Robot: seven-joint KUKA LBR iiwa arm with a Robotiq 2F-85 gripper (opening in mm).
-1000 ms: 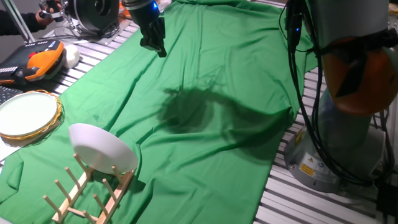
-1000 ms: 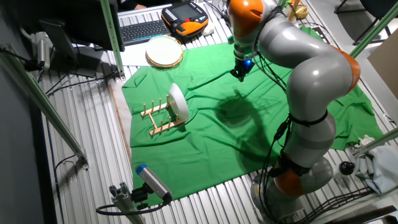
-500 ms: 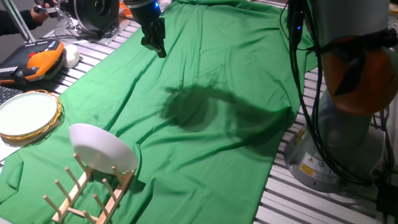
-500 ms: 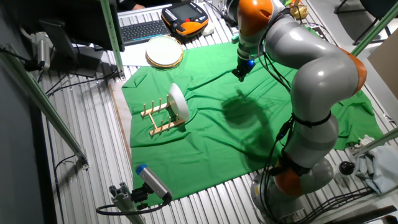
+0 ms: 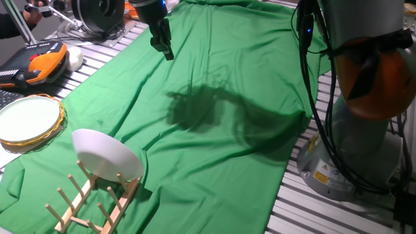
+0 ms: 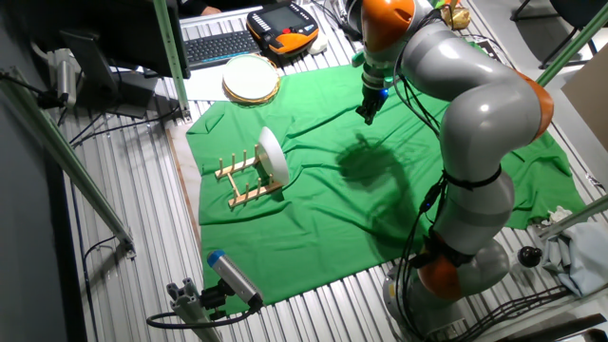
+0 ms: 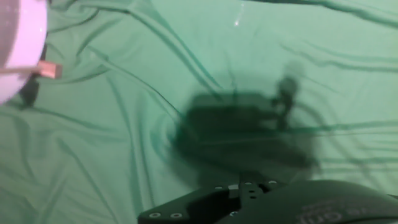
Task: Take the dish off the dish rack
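Fixed view: dish (image 5: 109, 155) tilted on edge.

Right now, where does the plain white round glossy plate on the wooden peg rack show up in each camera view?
One fixed view: plain white round glossy plate, lower left.
The other fixed view: left of centre.
Hand view: upper-left corner, cut off.
Shared landmark: light-wood peg rack holding it upright.
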